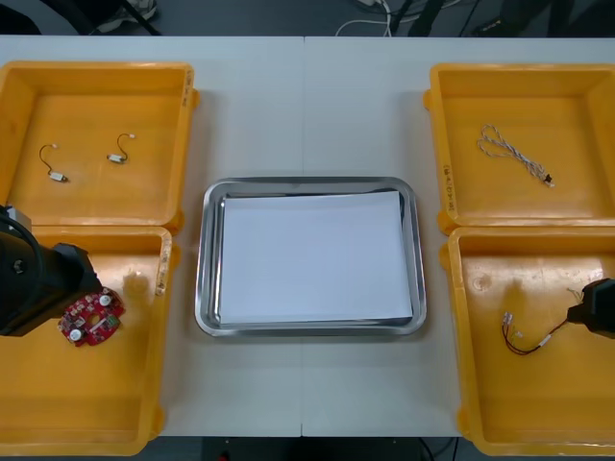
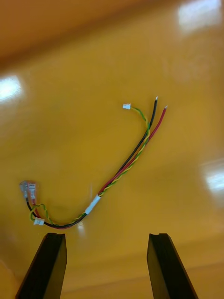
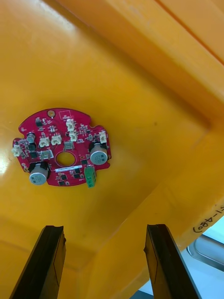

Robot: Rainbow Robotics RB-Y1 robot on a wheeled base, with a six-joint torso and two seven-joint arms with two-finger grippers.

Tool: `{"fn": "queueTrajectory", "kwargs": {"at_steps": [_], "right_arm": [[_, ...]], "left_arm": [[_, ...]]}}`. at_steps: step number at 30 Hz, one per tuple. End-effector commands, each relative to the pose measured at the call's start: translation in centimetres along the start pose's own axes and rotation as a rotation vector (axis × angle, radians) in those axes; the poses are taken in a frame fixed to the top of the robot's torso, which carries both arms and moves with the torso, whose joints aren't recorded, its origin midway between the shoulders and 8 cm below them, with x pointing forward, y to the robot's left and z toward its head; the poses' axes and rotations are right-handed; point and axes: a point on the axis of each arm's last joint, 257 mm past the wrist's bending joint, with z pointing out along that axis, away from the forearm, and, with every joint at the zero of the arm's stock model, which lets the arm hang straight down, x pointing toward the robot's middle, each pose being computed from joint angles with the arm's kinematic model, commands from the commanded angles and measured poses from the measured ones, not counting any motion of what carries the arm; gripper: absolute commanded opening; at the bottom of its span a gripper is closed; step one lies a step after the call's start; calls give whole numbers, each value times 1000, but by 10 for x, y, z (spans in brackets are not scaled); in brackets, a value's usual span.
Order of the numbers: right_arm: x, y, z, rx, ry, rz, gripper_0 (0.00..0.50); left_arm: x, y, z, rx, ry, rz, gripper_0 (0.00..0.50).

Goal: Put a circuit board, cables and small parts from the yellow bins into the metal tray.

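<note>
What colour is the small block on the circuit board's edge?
The small block is green; the left wrist view shows it best.

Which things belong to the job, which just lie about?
Job: circuit board, open left gripper by it; red and yellow cable, open right gripper by it; blue and white cable; small parts; metal tray; yellow bins.
Lying about: floor cables beyond the table.

The yellow bins [image 1: 96, 106] look like moulded plastic, smooth and glossy, their floors throwing bright glints. The metal tray [image 1: 207, 279] has a polished, mirror-bright rim around a flat, matt white inside. The worktop [image 1: 307, 106] is pale, smooth and matt. The red circuit board [image 3: 70, 140] has a satiny face and shiny metal cans. The cable [image 2: 93, 204] wears smooth plastic insulation. The black fingers [image 2: 46, 266] of the right gripper [image 2: 107, 268] look matt.
</note>
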Motion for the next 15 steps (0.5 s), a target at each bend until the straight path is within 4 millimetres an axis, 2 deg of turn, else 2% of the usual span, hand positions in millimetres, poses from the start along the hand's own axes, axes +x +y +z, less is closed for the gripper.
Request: {"fn": "queueTrajectory", "kwargs": {"at_steps": [1,15], "right_arm": [[3,0,0,-18,-31,102,500],[18,-3,14,19,-9,387,500]], "left_arm": [[12,6,13,-6,11,-6,500],[5,10,41,3,4,-27,500]]}}
